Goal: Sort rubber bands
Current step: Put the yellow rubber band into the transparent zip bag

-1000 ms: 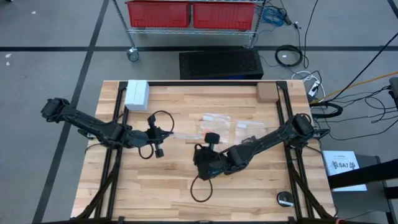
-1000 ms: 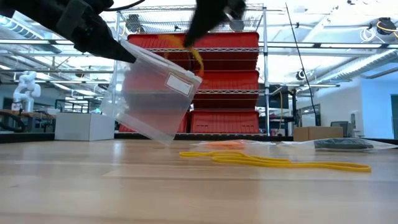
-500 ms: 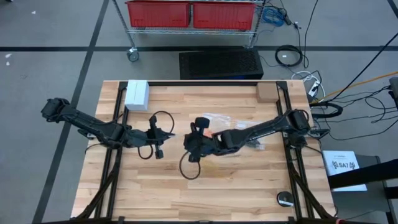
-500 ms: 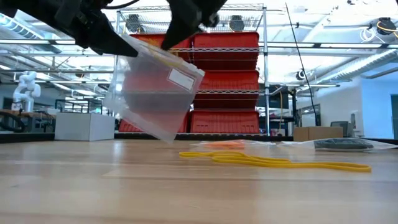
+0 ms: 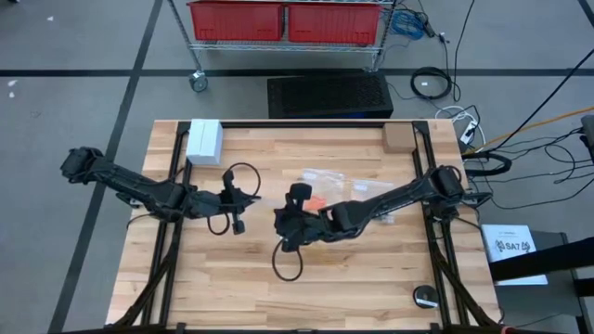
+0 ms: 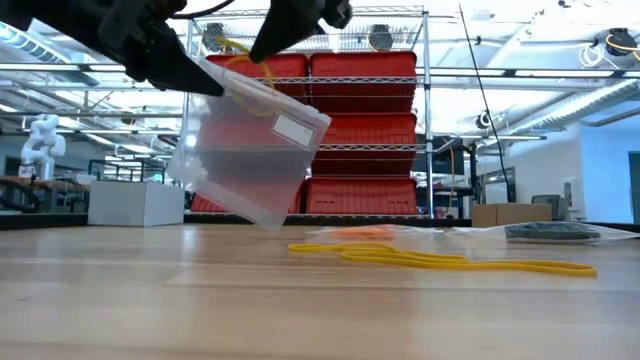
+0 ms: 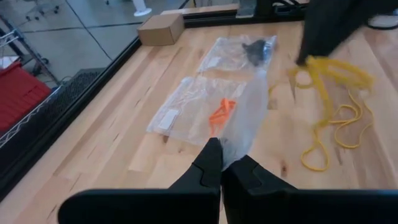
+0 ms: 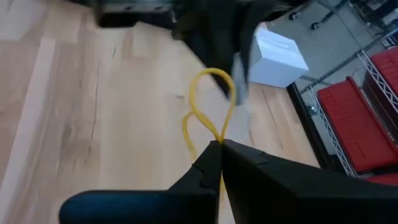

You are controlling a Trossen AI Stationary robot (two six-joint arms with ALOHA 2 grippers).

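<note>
The right gripper (image 8: 219,146) has carried its yellow rubber band (image 8: 208,106) up to the mouth of the clear bag (image 6: 245,150), having been lower and farther from it a second ago. Its fingers are pinched together on the band. The left gripper (image 7: 222,163) still holds the bag aloft, jaws clamped on its edge. Below and beyond both grippers, more yellow bands (image 6: 440,260) lie on the wooden table (image 5: 371,288) with flat bags (image 7: 199,112). Red bins (image 6: 360,130) fill the shelves behind
</note>
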